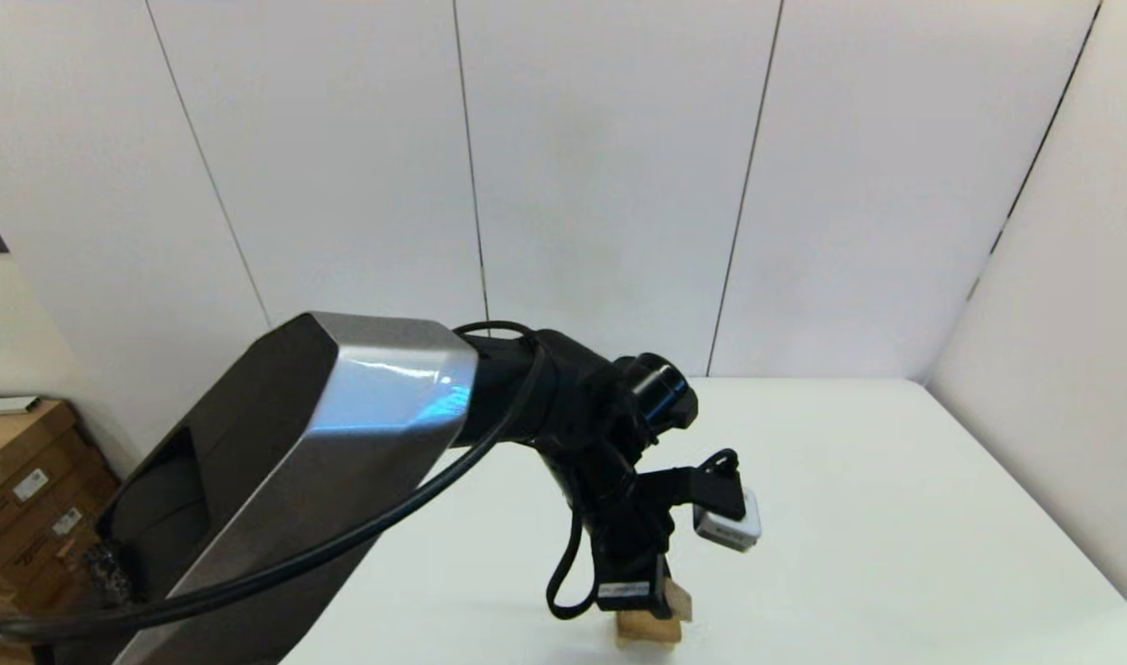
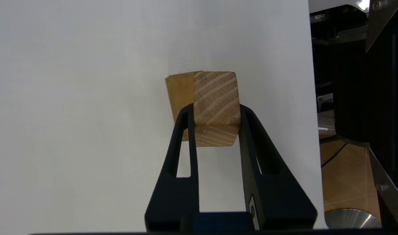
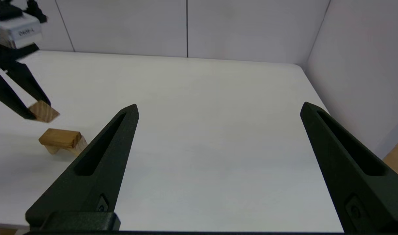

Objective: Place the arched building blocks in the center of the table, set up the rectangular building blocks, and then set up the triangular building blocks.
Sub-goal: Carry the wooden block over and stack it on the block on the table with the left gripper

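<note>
My left gripper (image 2: 216, 109) is shut on the triangular block (image 2: 215, 94), a small tan wedge pinched between both fingers. In the right wrist view the left gripper (image 3: 37, 109) holds that wedge (image 3: 44, 112) in the air, apart from a low wooden stack on the table (image 3: 202, 98). The stack's top is the darker rectangular block (image 3: 59, 137); the paler feet of the arched block (image 3: 82, 144) show under it. From the head, the wedge (image 1: 680, 602) hangs just over the stack (image 1: 649, 630). My right gripper (image 3: 219, 107) stands open over bare table, holding nothing.
My left arm's silver and black links (image 1: 342, 443) fill the head view's lower left. Cardboard boxes (image 1: 18, 499) stand on the floor left of the table. White wall panels close off the table's far and right sides. The table's near edge (image 2: 311, 130) runs beside the stack.
</note>
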Motion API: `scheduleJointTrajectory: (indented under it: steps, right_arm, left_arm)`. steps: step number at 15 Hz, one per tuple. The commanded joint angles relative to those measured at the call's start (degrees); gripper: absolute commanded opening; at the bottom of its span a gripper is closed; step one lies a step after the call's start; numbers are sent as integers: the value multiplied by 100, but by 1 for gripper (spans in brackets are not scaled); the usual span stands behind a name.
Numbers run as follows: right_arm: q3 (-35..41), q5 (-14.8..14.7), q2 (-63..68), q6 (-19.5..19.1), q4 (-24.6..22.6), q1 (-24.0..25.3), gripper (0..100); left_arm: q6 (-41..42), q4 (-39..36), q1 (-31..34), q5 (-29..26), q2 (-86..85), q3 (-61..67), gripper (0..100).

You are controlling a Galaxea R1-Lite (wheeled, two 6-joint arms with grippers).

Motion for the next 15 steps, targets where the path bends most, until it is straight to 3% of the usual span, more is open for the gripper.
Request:
scheduleJointTrajectory:
  steps: [1, 15]
  right_arm:
    - [9, 2, -1, -3, 2, 1, 100]
    - [9, 2, -1, -3, -6, 1, 100]
  left_arm:
    - [24, 43, -40, -14, 114, 89, 0]
    - [-213, -335, -5, 136, 290, 371, 0]
